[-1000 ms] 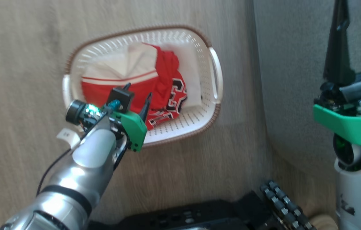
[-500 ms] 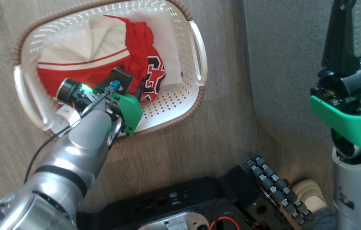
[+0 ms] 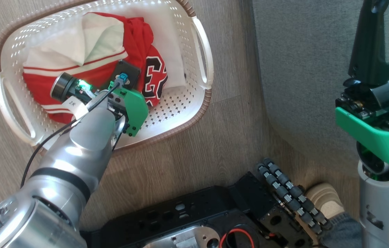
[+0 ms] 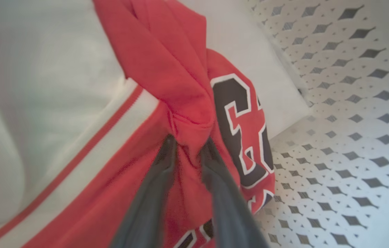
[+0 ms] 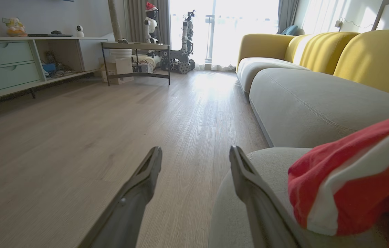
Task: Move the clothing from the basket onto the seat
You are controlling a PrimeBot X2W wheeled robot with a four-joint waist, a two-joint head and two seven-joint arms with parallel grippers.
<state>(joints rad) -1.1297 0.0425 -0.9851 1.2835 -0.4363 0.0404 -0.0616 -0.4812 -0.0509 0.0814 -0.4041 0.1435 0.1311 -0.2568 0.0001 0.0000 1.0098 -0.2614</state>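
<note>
I am reaching with my left arm down into the basket (image 3: 175, 106), which is standing on the wooden floor (image 3: 222, 144) just beside the grey seat (image 3: 301, 75). My left end effector (image 4: 188, 144) is clamping a fold of the clothing (image 4: 180, 86). In the left wrist view its two dark fingers (image 4: 153, 193) are standing near each other, and a bunch of red fabric is being squeezed between their tips.

The clothing is lying inside the basket, covering its left and middle part. The red cloth with white stripes is lying crumpled there, and a large white area is showing toward the far side. A black number with a white outline (image 3: 153, 81) is facing toward the right handle (image 3: 204, 51). The perforated bottom on that side is lying bare. I cannot tell if the pinched fold is already rising from the rest of the cloth.

My right end effector (image 5: 195, 150) is hovering at the edge of the seat, with its fingers wide apart and nothing between them. In the right wrist view a second red piece (image 5: 346, 179) with a white stripe is lying on the grey cushion, just beside my right finger. Yellow backrests (image 5: 377, 58) are standing behind the cushions.

In the head view my black base (image 3: 194, 220) is showing at the bottom. A person's light shoe (image 3: 325, 199) is standing near it on the floor.
</note>
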